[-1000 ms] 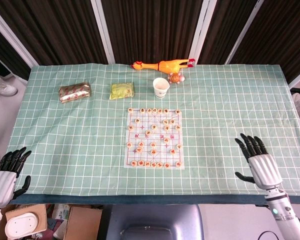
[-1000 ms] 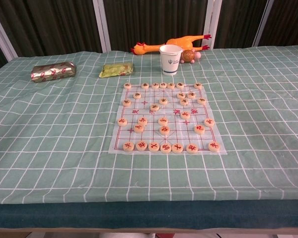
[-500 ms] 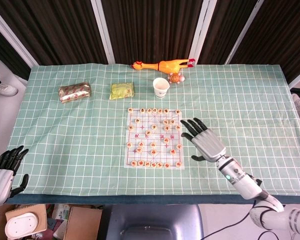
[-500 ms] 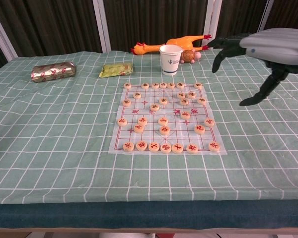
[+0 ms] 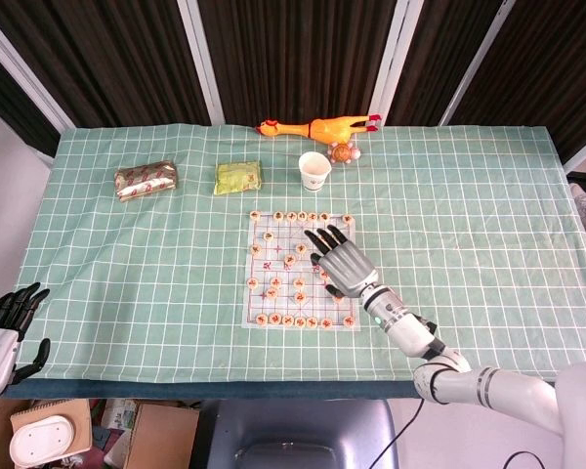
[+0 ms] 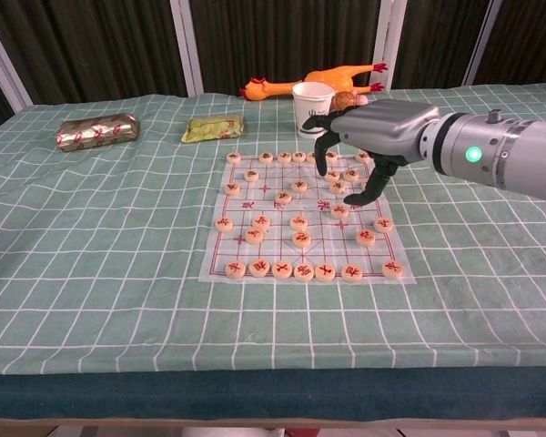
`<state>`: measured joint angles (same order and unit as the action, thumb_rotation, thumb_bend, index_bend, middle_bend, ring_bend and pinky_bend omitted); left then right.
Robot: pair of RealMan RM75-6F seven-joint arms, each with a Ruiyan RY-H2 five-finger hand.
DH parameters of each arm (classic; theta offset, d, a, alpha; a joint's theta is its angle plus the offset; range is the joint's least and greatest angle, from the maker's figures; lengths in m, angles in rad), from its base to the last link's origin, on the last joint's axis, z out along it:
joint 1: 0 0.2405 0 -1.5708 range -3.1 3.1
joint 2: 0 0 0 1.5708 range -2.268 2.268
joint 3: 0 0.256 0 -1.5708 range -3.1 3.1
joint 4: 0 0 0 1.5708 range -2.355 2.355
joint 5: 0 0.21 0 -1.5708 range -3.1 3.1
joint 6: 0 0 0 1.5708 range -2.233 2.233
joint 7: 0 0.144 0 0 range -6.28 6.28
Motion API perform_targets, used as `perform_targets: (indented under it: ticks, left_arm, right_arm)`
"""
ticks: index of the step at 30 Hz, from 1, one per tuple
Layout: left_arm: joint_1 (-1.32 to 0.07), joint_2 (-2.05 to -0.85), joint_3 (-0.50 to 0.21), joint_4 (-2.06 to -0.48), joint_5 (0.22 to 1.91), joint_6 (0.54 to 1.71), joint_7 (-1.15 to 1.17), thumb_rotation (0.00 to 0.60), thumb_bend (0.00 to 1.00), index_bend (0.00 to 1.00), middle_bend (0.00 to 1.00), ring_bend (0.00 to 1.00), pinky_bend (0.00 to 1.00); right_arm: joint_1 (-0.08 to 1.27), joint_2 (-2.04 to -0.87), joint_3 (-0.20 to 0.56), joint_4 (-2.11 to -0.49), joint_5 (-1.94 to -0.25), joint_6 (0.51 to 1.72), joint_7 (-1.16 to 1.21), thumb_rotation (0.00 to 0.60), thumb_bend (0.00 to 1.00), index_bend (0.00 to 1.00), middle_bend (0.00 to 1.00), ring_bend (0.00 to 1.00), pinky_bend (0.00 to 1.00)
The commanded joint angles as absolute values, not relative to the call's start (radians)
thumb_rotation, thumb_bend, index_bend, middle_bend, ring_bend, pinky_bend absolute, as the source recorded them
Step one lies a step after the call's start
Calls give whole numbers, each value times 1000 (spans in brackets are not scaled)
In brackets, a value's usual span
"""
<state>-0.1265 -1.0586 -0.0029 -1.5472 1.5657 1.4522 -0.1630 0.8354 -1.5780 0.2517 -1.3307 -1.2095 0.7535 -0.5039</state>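
Right hand over the chess board, nothing picked up.
The right hand (image 6: 369,137) hovers, fingers spread and empty, above the far right part of the chess board (image 5: 302,270); the pieces (image 6: 298,221) sit on it untouched, so the move is not yet made. The left hand (image 5: 5,327) hangs loose and empty off the table's near corner.

Dark slatted wall panels (image 5: 293,54) with white strips behind the table (image 5: 127,293).

bare cloth (image 5: 156,283) flanks board (image 5: 302,271); cup (image 5: 314,171) behind.
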Motion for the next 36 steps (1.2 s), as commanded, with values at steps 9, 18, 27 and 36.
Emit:
perform_targets:
  ticks: [9,18,27,36]
  left_arm:
    - [-128,-1060,-12,-1542,1545,1447,-177,600,504,0,0,0,75]
    - [-130,-1060,-21,-1546,1520,1435,-171,600,490,0,0,0,75]
    - [-131,-1057,-24,-1547,1514,1430,-175,600,490,0,0,0,75]
    - [-129,-1059,-24,-1548,1516,1436,-171,600,490,0,0,0,75]
  right_arm:
    - [934,-1747,239,-1133,-1179,716,-466,600,411,547,0,0,0]
    - [986,-1817,228,-1020,-1191,693,-432,600,431,584,12,0,0]
    - [993,-1818,214,-1004,-1186,697,-428,600,432,585,12,0,0]
    - [997,-1812,200,-1011,-1166,692,-447,600,432,584,12,0,0]
